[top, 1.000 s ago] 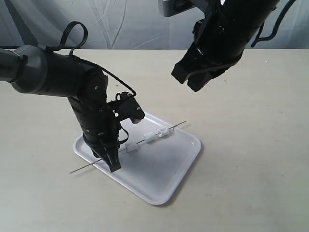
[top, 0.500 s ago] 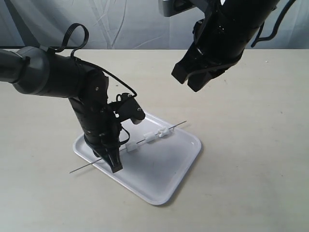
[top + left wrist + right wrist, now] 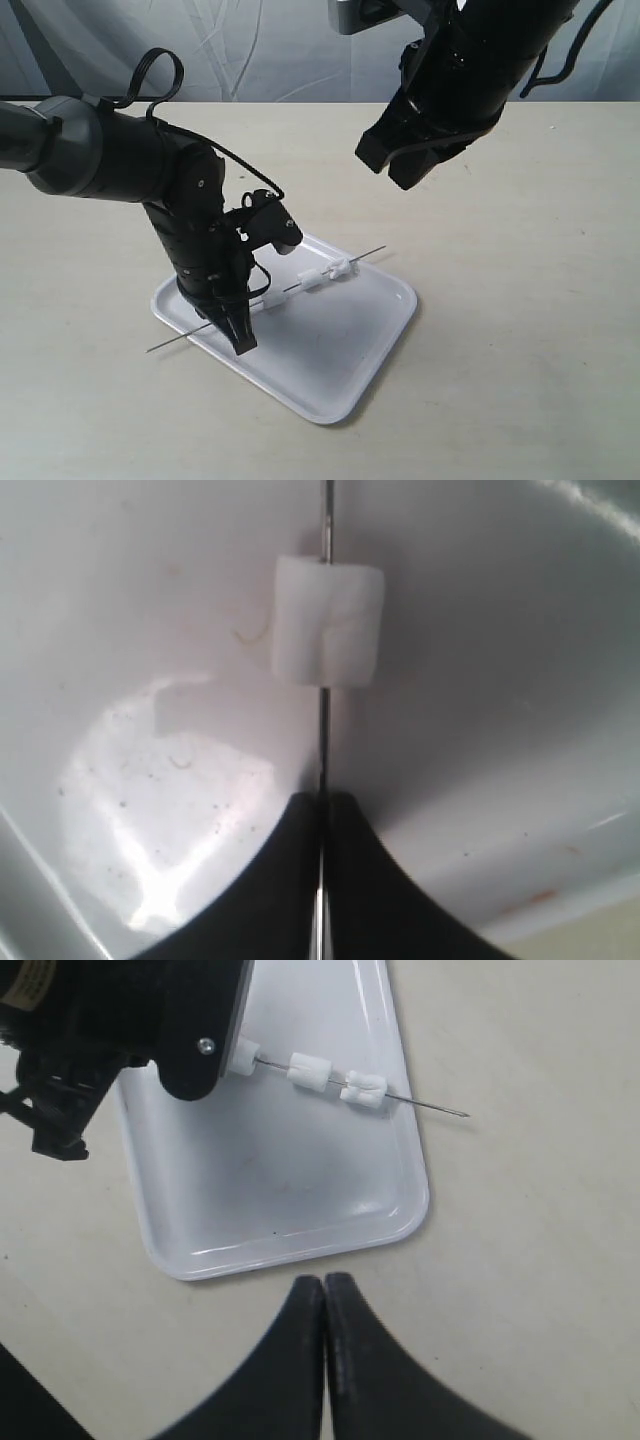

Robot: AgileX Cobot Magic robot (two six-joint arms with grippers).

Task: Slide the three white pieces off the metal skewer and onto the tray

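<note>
The metal skewer [image 3: 175, 341] slants up over the tray [image 3: 330, 370], its far tip past the tray's rim. My left gripper [image 3: 238, 335] is shut on it near its lower end. The three white pieces [image 3: 312, 280] are threaded on it above the tray. In the left wrist view the skewer [image 3: 323, 735] runs out from between my closed tips [image 3: 322, 802] to the nearest piece [image 3: 328, 620]. The right wrist view shows all three pieces [image 3: 310, 1072] on the skewer [image 3: 435, 1108] over the tray [image 3: 290, 1190]. My right gripper [image 3: 385, 168] hangs high above, shut and empty.
The tray sits on a beige table [image 3: 520, 330]. A pale cloth backdrop [image 3: 250, 50] hangs behind the table. My left arm's black body [image 3: 120, 1020] covers the tray's end next to the nearest piece in the right wrist view.
The left gripper has closed on the skewer. The right arm has not moved.
</note>
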